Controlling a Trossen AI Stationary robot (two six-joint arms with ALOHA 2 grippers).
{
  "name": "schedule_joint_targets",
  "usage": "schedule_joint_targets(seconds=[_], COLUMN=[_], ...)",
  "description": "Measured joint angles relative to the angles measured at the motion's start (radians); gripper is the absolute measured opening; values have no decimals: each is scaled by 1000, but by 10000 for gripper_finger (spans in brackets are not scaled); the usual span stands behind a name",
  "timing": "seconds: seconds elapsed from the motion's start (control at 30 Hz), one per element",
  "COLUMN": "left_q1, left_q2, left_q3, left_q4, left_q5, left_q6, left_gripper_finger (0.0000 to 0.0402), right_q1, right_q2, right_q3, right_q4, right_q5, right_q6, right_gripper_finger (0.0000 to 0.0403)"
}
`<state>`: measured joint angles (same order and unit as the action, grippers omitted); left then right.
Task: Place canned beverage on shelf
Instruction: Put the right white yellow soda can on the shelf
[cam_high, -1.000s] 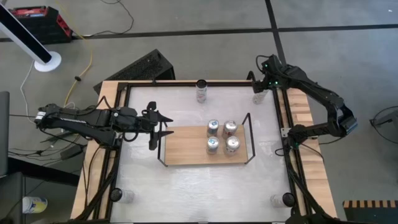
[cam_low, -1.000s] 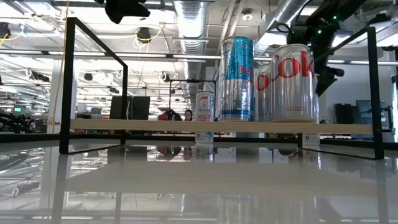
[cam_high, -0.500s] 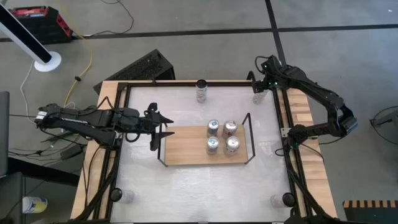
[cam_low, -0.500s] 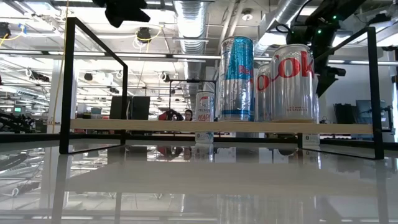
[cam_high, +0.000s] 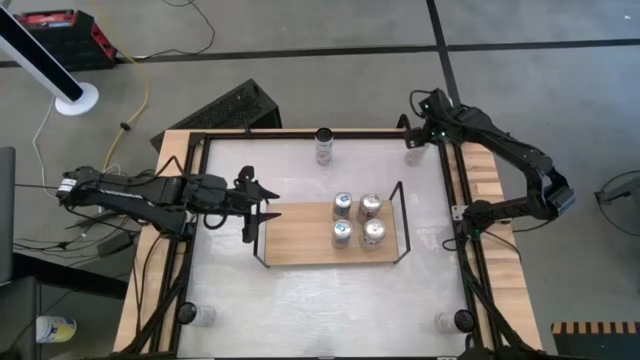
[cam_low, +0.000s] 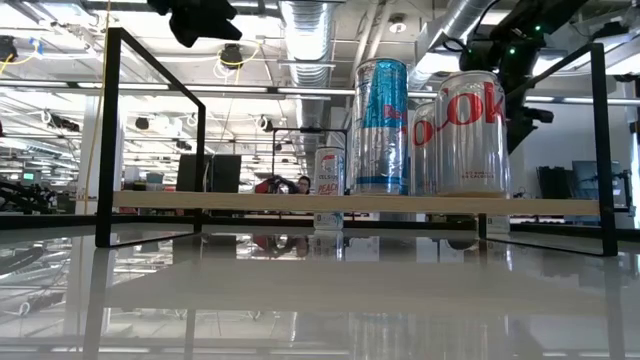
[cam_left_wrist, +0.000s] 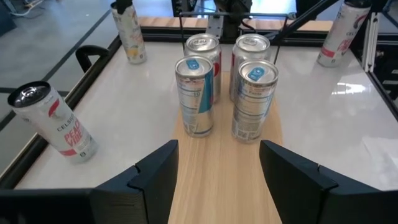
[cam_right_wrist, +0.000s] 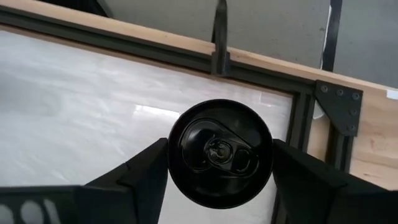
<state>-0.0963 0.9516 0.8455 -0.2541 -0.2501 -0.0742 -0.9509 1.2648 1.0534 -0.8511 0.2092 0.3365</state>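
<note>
Task item: dark-topped can (cam_right_wrist: 219, 152), upright, long axis vertical, lid w/ pull tab facing up into my right wrist cam. Loc.: far right corner of the bench (cam_high: 300, 290), just inside the black rail, well apart from the shelf (cam_high: 300, 245).

R pincer (cam_high: 415, 150): above that can, pointing down. Fingers lie against both sides of it, no gap visible, so it is pinching the can. The can stands on the bench.

L pincer (cam_high: 250, 205): tilted downward, at the shelf's left end, aimed along the board. Fingers spread, nothing between them.

Shelf: long axis runs left-right across mid-bench, wire frames at both ends. Four cans (cam_high: 357, 219) stand upright in a 2x2 block at its right end; the left part of the board is bare.

Other cans: one at the mid far edge (cam_high: 324, 145), one in each near corner, all upright.

Surface: glossy white top, reflective, w/ black rails and a wood border. Floor is grey w/ dark seams and loose cables. Low cam shows a hall w/ ceiling ducts and strip lights.

Vs. 1 s earlier: shelf and all cans unmoved; both arms in approx. the same places.
</note>
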Motion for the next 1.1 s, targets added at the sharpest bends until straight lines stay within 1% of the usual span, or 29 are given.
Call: schedule_joint_targets(seconds=[0.13, 0.23, 0.43, 0.53, 0.8, 0.93, 1.1], left_q1=[0, 0, 0, 0, 0, 0, 0], left_q2=[0, 0, -3, -3, -3, -3, -3], left_q3=[0, 0, 0, 0, 0, 0, 0], left_q4=[2, 17, 38, 36, 36, 36, 36], left_q5=[0, 0, 0, 2, 2, 1, 1], left_q6=[2, 10, 9, 1, 1, 2, 2], left_gripper_finger=[211, 211, 211, 211, 211, 211, 211], right_q1=[25, 52, 145, 206, 386, 511, 680], right_q2=[-2, -2, -3, -3, -4, -2, -1], right_q3=[19, 60, 198, 263, 428, 499, 550], right_q4=[9, -19, -142, -160, -163, -159, -76], right_q5=[-1, -1, -2, -8, -7, -7, -5], right_q6=[4, 3, 4, 5, 33, 37, 41], right_gripper_finger=[271, 271, 271, 271, 271, 271, 271])
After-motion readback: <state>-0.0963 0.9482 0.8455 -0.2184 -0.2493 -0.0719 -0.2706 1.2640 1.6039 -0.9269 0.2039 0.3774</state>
